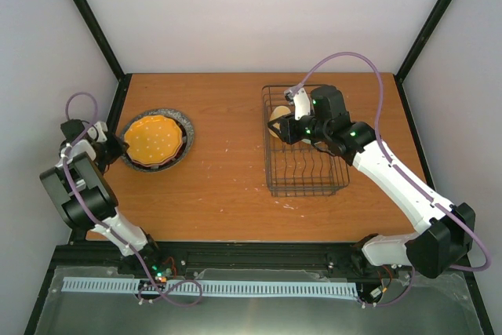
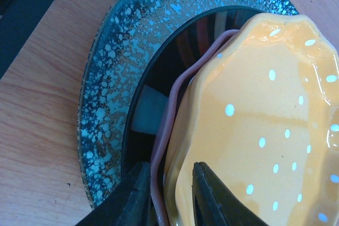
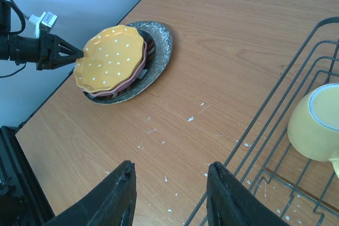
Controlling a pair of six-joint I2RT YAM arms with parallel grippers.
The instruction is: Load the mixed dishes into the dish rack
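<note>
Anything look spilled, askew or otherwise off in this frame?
Small white flecks are scattered on the table between the plate stack and the dish rack, like crumbs or chips. The yellow mug sits tipped over in the rack. Nothing else stands out.

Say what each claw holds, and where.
The right claw holds nothing. The left claw straddles the rim of the orange-yellow plate; whether it grips cannot be told.

I note a brown wooden table [image 1: 227, 154]: large grey speckled round plate [image 3: 162, 46] mid-left, dark rectangular wire dish rack [image 1: 310, 174] right of centre, white flecks [image 3: 190, 118] between.
</note>
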